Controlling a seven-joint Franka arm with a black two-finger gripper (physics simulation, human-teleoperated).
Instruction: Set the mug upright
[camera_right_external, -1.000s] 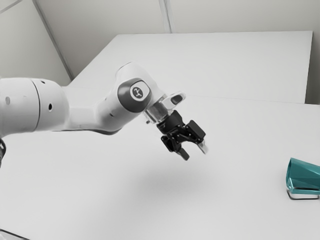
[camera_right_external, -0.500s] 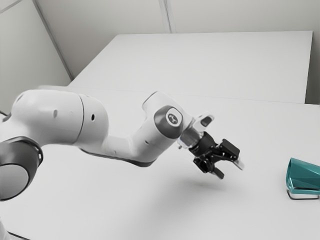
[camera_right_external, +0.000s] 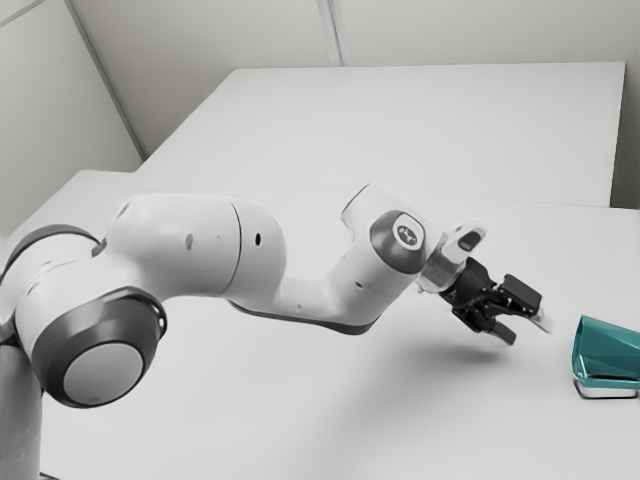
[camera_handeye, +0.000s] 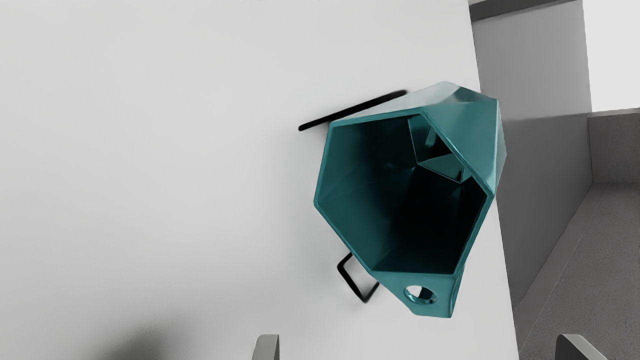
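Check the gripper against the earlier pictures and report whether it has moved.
Yes. In the exterior view the gripper has moved toward that view's right, closing much of the gap to the teal mug, which hasn't moved.

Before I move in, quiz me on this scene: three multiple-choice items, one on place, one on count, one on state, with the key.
1. Where is the teal faceted mug?
A) Under the arm
B) On the white table, by the exterior view's right edge
C) On the floor

2. How many mugs show?
A) One
B) Two
C) Three

3. How are the black two-finger jaws?
A) Shut on the mug
B) Shut on nothing
C) Open

Key:
1 B: the exterior view has it on the table there.
2 A: both views show a single teal mug.
3 C: the wrist view shows the fingertips wide apart, the mug ungripped.
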